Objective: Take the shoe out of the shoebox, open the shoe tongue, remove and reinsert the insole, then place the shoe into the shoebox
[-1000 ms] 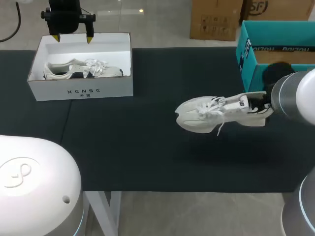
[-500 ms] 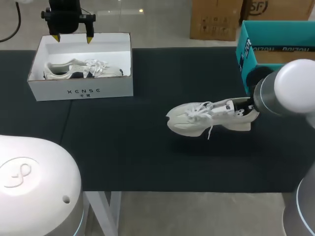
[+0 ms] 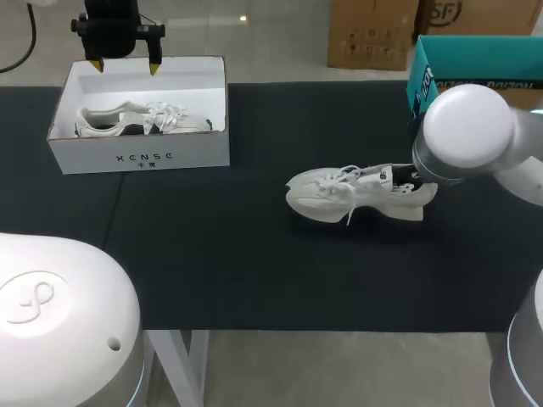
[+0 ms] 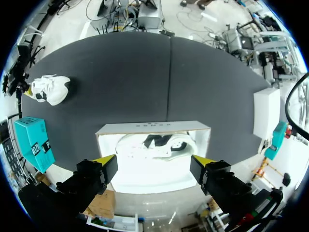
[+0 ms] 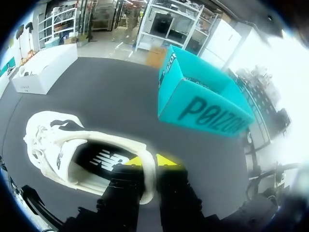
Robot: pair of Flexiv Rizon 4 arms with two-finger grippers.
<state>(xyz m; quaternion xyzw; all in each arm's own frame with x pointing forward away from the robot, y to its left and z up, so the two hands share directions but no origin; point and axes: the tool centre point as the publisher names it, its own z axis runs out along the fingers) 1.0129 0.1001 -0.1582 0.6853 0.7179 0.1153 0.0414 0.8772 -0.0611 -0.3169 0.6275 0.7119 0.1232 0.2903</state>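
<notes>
A white sneaker (image 3: pixel 352 193) hangs sole down just above the black table mat, toe to the left. My right gripper (image 5: pixel 149 160) is shut on its heel collar, one yellow tip inside the shoe (image 5: pixel 72 145) and one outside. In the head view, the right arm's wrist joint covers most of that gripper (image 3: pixel 416 180). A second white shoe (image 3: pixel 140 119) lies in the white shoebox (image 3: pixel 140 157) at the far left. My left gripper (image 3: pixel 125 64) hangs open above the box's far rim, its tips wide over the boxed shoe (image 4: pixel 157 145).
A teal shoebox (image 3: pixel 475 80) stands open at the far right, just behind the right arm and close beside the held shoe's heel (image 5: pixel 203 104). Bare black mat lies between the two boxes and in front of the sneaker.
My right arm carried the sneaker leftward and down: it hung tilted in the air, now it hangs just above the mat. The left arm has not moved.
</notes>
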